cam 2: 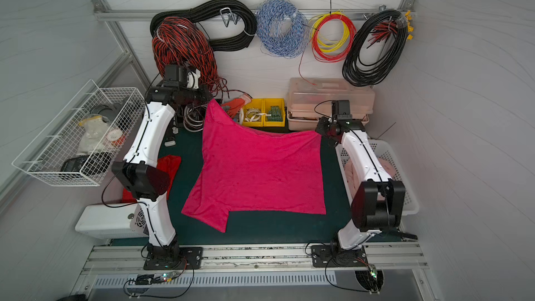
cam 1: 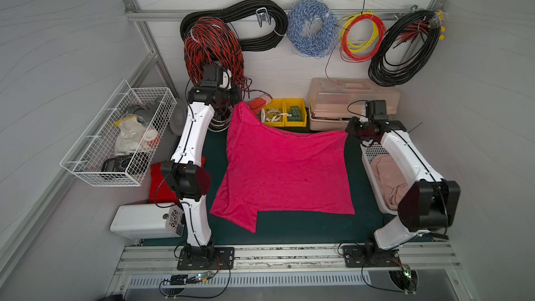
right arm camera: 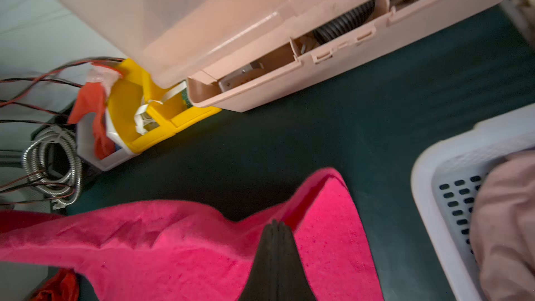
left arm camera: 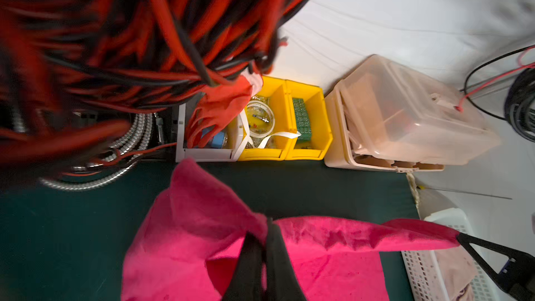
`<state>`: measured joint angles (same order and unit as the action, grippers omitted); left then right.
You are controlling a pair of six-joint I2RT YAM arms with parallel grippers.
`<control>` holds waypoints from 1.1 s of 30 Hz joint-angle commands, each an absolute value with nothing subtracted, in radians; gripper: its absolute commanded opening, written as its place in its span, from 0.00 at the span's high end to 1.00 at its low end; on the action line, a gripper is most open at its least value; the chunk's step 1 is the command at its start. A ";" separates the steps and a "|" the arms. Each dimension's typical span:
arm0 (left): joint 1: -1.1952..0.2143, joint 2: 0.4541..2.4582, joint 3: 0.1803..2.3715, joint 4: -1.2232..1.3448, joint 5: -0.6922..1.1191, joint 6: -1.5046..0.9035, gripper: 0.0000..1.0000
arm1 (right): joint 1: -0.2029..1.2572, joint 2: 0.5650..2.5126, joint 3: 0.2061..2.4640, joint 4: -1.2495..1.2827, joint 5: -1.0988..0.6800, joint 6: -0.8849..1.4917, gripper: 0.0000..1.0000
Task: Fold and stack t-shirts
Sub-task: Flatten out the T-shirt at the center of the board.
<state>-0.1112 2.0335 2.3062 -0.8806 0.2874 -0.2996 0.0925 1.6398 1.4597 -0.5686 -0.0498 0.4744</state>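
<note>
Two t-shirts are in view. The magenta-pink t-shirt [cam 1: 283,175] lies spread over the dark green desk [cam 1: 304,227] with both far corners lifted. The left jaws are pressed together on its far left corner, and the right jaws pinch its far right corner. The red t-shirt [cam 1: 157,186] lies crumpled at the desk's left edge.

Along the back wall stand two yellow bins. One yellow bin [left arm camera: 260,154] holds a white ribbon cable [left arm camera: 280,136] and a clear round tub [left arm camera: 260,120]; the other yellow bin [left arm camera: 304,154] holds green circuit boards [left arm camera: 301,120]. An orange-red glove [left arm camera: 223,108] drapes into a white bin [left arm camera: 205,154] beside them. A pink lidded box [cam 1: 353,94] shows a black corrugated hose [right arm camera: 344,21] inside.

On the right, a white perforated basket [cam 2: 405,180] holds pale pink cloth [cam 1: 388,180]. On the left wall, a wire basket [cam 1: 150,105] holds white gloves [cam 1: 127,137] and a dark meter [cam 1: 115,166]
</note>
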 commanded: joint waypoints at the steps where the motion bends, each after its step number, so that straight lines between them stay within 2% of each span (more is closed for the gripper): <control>1: -0.107 2.006 2.323 -0.774 0.329 -0.314 1.00 | 0.084 1.691 1.508 -0.493 -0.089 0.480 1.00; 5: -0.104 1.899 2.214 -0.709 0.271 -0.302 1.00 | 0.083 1.664 1.524 -0.483 -0.132 0.461 1.00; 10: -0.096 1.687 2.083 -0.729 0.240 -0.297 1.00 | 0.084 1.476 1.468 -0.469 -0.186 0.480 1.00; 18: -0.094 1.105 1.736 -0.700 0.076 -0.351 1.00 | 0.105 1.065 1.462 -0.565 -0.268 0.534 1.00; 23: -0.095 0.830 1.647 -0.695 0.027 -0.440 1.00 | 0.134 0.904 1.574 -0.696 -0.274 0.550 1.00; 28: -0.094 0.729 1.748 -0.687 -0.009 -0.479 1.00 | 0.144 0.845 1.724 -0.825 -0.248 0.531 1.00; 33: -0.096 0.841 2.049 -0.775 -0.024 -0.431 1.00 | 0.156 0.892 1.865 -0.874 -0.175 0.513 1.00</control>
